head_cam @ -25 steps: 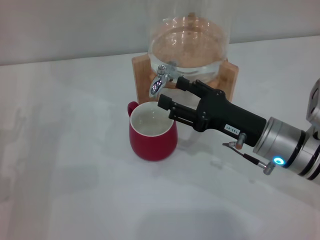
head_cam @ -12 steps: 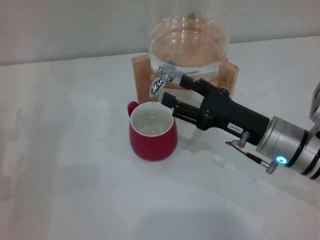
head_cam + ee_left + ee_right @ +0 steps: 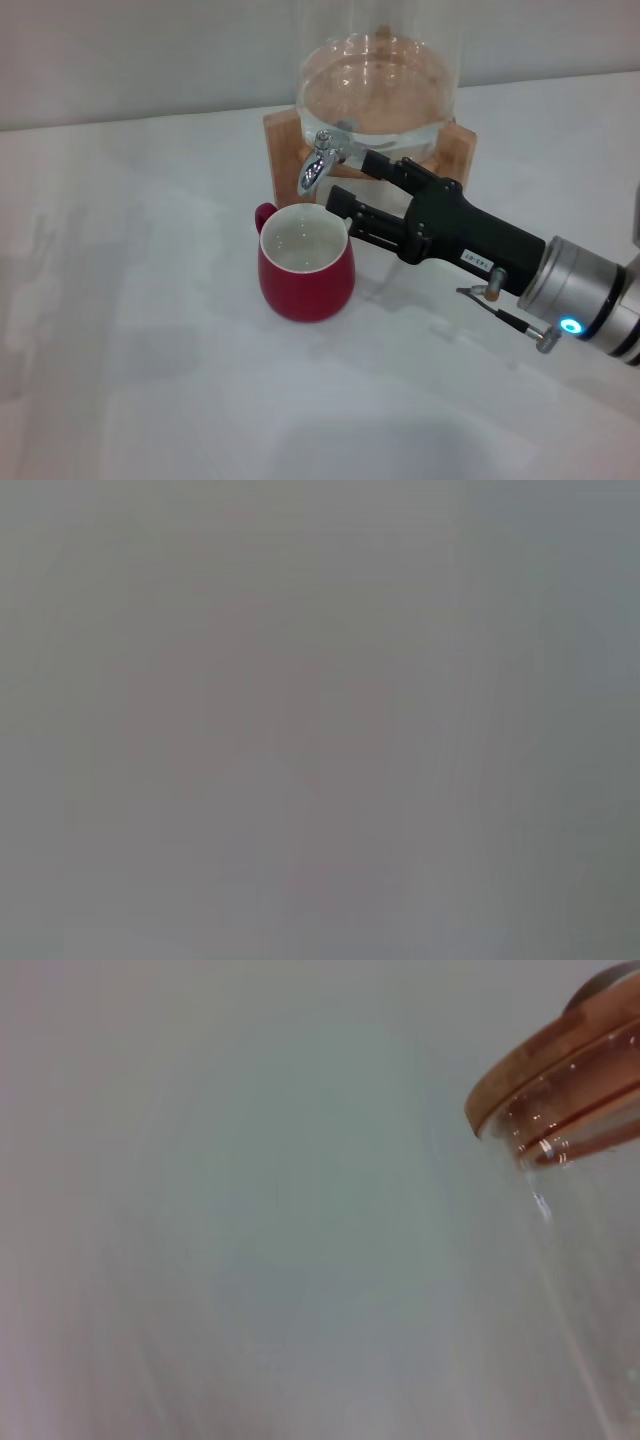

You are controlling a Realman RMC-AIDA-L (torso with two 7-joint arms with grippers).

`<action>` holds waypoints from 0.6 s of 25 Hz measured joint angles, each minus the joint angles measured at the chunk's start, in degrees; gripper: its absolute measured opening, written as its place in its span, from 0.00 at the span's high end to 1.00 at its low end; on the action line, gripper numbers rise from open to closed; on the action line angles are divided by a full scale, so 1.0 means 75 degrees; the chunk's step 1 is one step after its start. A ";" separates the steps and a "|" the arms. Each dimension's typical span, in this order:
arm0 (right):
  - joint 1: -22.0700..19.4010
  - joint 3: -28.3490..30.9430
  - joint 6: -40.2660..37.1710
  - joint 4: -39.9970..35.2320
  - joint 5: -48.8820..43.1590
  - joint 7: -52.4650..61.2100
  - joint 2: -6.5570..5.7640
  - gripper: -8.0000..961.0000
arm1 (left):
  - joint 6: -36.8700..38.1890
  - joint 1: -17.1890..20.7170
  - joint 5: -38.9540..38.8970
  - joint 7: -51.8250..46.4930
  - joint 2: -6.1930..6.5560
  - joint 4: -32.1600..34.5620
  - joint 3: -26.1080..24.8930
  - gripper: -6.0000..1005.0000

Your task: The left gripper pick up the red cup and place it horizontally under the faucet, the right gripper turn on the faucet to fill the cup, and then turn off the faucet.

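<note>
The red cup stands upright on the white table, mouth up, cream inside showing, its small handle at the back left. It sits just in front of and below the spout of the chrome faucet. The faucet juts from the glass dispenser jar in its wooden stand. My right gripper reaches in from the right, open. One finger lies just right of the faucet and the other over the cup's right rim, with nothing held. The left gripper is out of view, and the left wrist view shows only blank grey.
The white table spreads wide to the left of the cup and in front of it. The right wrist view shows the jar's clear wall and its wooden lid close by.
The right arm has drawn back a little to the right, its fingers shifting slightly away from the faucet. The cup and the faucet have not moved.
</note>
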 joint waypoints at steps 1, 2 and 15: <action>-0.0025 0.0000 -0.0055 0.0001 0.0000 0.0006 0.0000 0.11 | -0.0012 -0.0003 0.0000 0.0001 0.0000 0.0000 0.0000 0.12; -0.0085 0.0019 -0.0169 0.0000 0.0000 0.0015 0.0001 0.11 | -0.0021 -0.0005 0.0000 0.0000 0.0002 0.0000 0.0001 0.12; -0.0237 0.0707 -0.0337 0.0000 -0.0003 0.0024 -0.0155 0.11 | -0.0033 -0.0035 -0.0023 0.0000 0.0036 -0.0052 -0.0027 0.12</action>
